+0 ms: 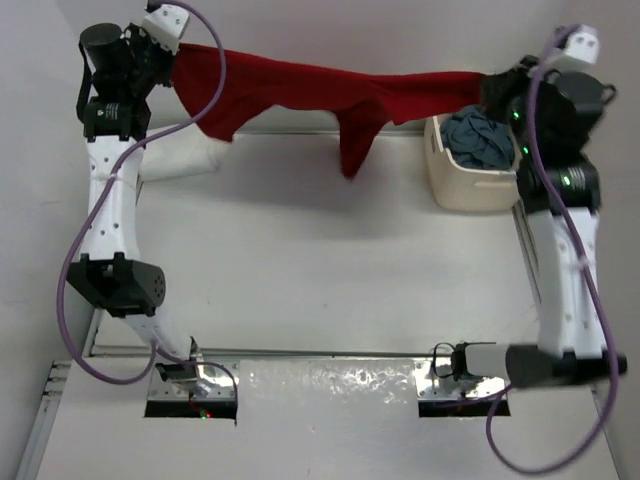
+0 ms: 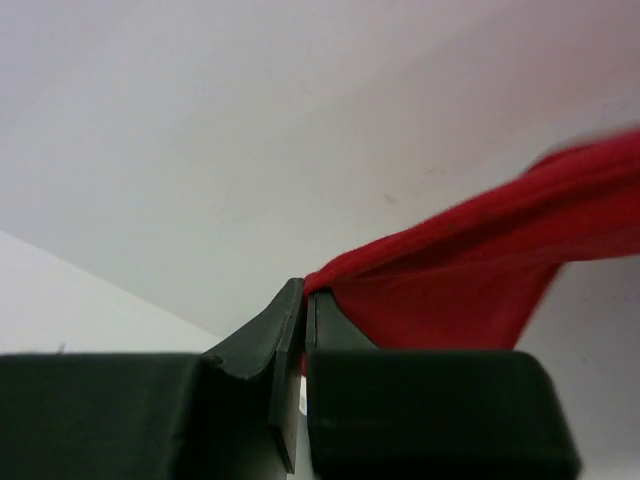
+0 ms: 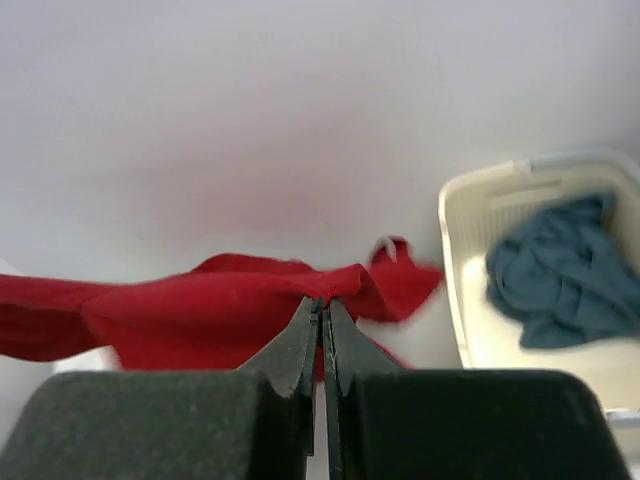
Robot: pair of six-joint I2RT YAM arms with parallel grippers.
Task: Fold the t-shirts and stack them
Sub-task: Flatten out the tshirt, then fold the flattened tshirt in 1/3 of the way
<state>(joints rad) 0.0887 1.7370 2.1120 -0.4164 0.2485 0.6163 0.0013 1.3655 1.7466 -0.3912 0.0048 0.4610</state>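
My left end effector (image 1: pixel 176 52) is pinched tight on one end of the bright red cloth t-shirt (image 1: pixel 300 95). In the left wrist view the fingers meet with red fabric coming out at their tips (image 2: pixel 305 290). My right end effector (image 1: pixel 492 92) is clamped the same way on the other end, and in its own view a fold of red is caught at the closed tips (image 3: pixel 322 300).

The red t-shirt hangs stretched between the two. Its long axis runs left to right across the top of the overhead frame, so neither arm is nearer than the other. It is not spread flat: the top edge is bunched into a rope, a wide flap droops near the left end, and a narrower tongue hangs down around the middle. The bare table (image 1: pixel 300 280) lies toward the bottom of the frame from the shirt, and I judge that is where I'd lay it down.

At the right, just below the right end effector, the slate blue-grey cloth t-shirt (image 1: pixel 480 138) lies crumpled in the cream plastic laundry basket (image 1: pixel 450 190). Under the left arm sits a white cloth bundle (image 1: pixel 180 160). It may be the third shirt, but I can't make out any markings.
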